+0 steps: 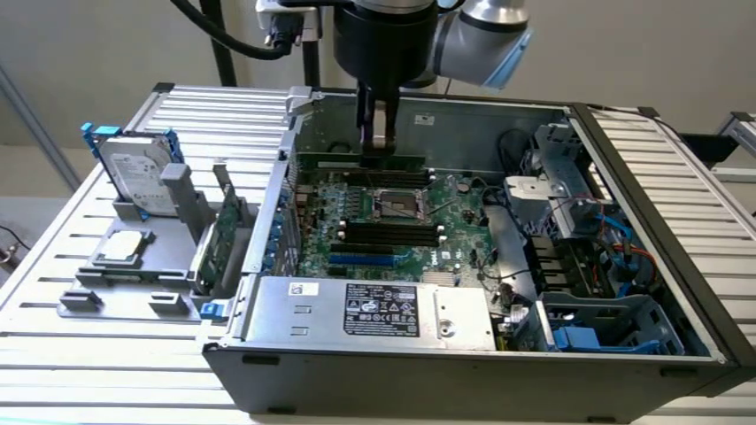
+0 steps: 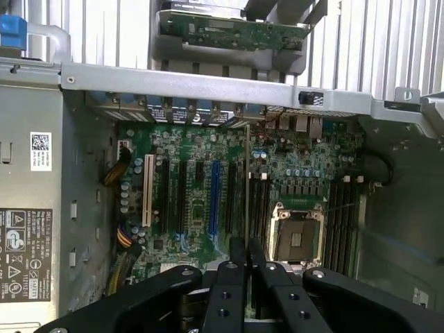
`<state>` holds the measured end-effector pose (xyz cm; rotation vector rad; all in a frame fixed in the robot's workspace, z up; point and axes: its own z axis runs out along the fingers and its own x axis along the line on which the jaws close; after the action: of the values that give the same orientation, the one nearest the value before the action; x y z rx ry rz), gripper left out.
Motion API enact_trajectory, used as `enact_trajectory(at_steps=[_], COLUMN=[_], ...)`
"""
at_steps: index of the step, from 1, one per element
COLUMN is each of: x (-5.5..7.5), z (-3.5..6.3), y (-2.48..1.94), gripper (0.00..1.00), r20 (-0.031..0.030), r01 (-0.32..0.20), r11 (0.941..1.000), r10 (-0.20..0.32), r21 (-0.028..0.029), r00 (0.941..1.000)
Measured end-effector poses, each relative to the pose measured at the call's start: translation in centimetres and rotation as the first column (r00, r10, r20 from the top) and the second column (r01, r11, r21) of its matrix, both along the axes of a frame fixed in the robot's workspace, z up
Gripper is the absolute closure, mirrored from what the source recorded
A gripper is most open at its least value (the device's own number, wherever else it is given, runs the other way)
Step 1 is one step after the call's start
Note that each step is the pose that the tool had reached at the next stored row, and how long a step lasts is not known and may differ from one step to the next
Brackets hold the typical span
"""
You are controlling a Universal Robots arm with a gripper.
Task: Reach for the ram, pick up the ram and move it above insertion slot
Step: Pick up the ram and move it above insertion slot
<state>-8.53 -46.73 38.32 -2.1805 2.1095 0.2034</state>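
Now we see the gripper fingers nearly closed, pinching the ram edge-on above the motherboard, beside the CPU socket; case walls stand well apart.

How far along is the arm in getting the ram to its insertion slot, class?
Done: the ram is picked up, clamped edge-on by the gripper and lifted over the motherboard inside the open case. In hand: the stick hangs above the board near the CPU socket. Left: whether it sits exactly above a black memory slot cannot be told.
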Motion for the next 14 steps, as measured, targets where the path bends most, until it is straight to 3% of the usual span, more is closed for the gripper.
enact_trajectory(at_steps=[6,14], x=[1.2,2.1], z=[0.00,0.00], y=[0.94,2.27], gripper=[0.87,0.87], r20=[-0.0025,-0.0043], r01=[0.000,0.001], r11=[1.0000,0.9996], r10=[0.000,-0.001], r21=[-0.0087,-0.0265], r00=[1.0000,1.0000])
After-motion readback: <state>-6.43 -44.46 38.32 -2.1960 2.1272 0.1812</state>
